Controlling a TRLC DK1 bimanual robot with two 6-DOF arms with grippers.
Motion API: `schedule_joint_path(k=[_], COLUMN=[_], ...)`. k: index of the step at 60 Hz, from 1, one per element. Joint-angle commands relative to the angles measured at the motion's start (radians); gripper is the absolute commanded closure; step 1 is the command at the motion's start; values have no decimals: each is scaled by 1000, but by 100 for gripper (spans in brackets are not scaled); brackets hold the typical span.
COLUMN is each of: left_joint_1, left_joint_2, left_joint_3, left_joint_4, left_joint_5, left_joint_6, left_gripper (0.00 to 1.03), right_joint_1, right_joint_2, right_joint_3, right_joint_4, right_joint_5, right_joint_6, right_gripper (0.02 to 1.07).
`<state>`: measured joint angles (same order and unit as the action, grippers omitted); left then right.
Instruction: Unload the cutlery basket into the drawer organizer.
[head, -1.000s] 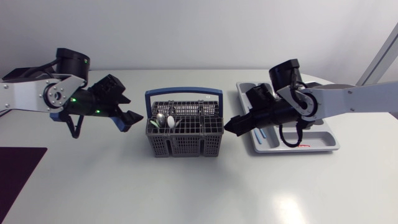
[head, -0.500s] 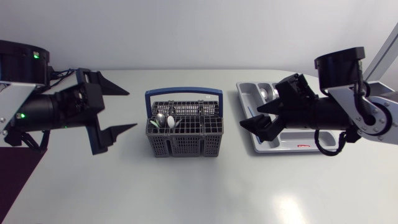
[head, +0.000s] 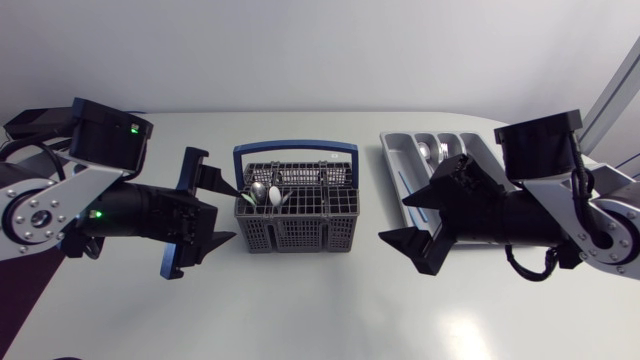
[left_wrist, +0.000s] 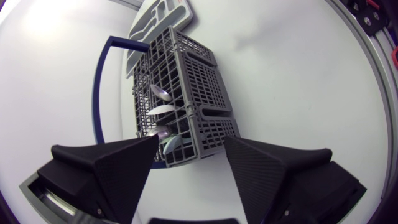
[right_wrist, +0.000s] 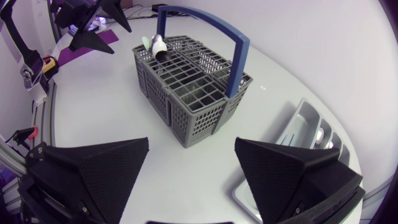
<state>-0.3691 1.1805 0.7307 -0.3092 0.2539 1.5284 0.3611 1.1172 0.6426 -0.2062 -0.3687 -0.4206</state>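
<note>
Both arms have swung since half a second ago. The left gripper (head: 236, 214) has closed in on the cutlery basket (head: 296, 215) from well to its left and now stands just beside its left wall. The right gripper (head: 393, 220) has risen off the drawer organizer (head: 470, 145) to hover over the bare white table (head: 300, 310) at the basket's right front, uncovering the organizer's compartments. Basket and organizer have not shifted.

Left gripper – jaws wide apart, holding nothing. In the left wrist view, the left gripper (left_wrist: 191, 138) frames the basket's near end wall (left_wrist: 193, 81) between its two fingers without touching it.

Right gripper – jaws likewise wide apart and empty. In the right wrist view, the right gripper (right_wrist: 192, 141) points at the basket's corner (right_wrist: 186, 87) and is a little apart from it.

The grey lattice basket stands upright in mid-table, its blue handle (head: 295, 147) raised. Several spoons (head: 262, 194) stand in the compartments at its left end, bowls up, seen also from the left wrist (left_wrist: 163, 110).

The grey organizer lies to the basket's right and a little behind it, near but apart. One spoon (head: 437, 151) lies in a middle compartment, and a thin blue utensil (head: 400, 180) lies in the compartment nearest the basket.
</note>
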Motion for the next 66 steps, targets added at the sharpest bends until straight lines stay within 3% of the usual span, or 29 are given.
schedule_joint_path(k=[1, 9, 16, 27, 36, 66], left_joint_1=[-8, -2, 1, -5, -10, -16], left_joint_2=[33, 70, 96, 142, 162, 211], left_joint_3=[47, 99, 136, 164, 182, 194], left_joint_4=[1, -11, -24, -30, -36, -28], left_joint_5=[-13, -45, -59, -99, -122, -145], left_joint_6=[84, 127, 162, 210, 236, 282], left_gripper=[48, 49, 62, 63, 74, 74], right_joint_1=[15, 18, 18, 19, 19, 15], right_joint_2=[-11, -13, -11, -8, -5, -11], right_joint_3=[-24, -37, -47, -49, -52, -69], right_joint_4=[-4, 2, 14, 22, 25, 37], right_joint_5=[8, 10, 10, 10, 10, 5], right_joint_6=[-18, -21, -21, -21, -21, -20], right_gripper=[7, 7, 7, 7, 7, 7])
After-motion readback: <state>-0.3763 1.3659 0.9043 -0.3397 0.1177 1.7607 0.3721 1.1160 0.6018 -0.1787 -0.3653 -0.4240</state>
